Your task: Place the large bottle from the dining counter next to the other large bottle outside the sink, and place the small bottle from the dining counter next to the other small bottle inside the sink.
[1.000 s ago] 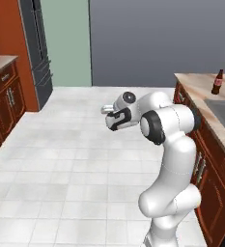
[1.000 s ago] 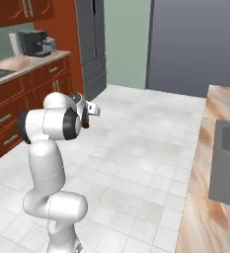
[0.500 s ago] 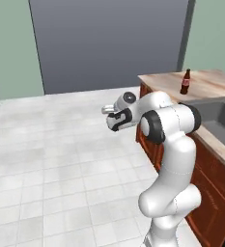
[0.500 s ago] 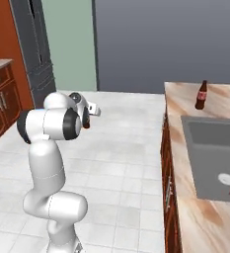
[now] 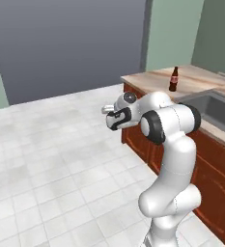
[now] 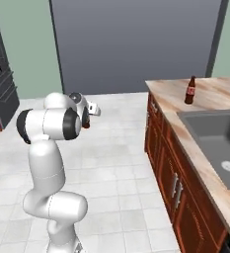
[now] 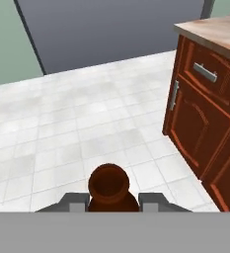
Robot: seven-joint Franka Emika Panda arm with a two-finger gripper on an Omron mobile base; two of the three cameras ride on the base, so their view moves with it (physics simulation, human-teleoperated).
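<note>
Clamping the large bottle [image 7: 108, 190] of glossy brown glass, round-mouthed, the claw [image 7: 109, 200] is nearly closed; at two o'clock, panelled reddish wood cabinets [image 7: 205, 123].

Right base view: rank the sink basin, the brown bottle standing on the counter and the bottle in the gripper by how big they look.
1. The sink, clearly largest.
2. The other large bottle on the counter.
3. The large bottle in the gripper: only a sliver shows behind the arm, so its rank is unsure.
</note>
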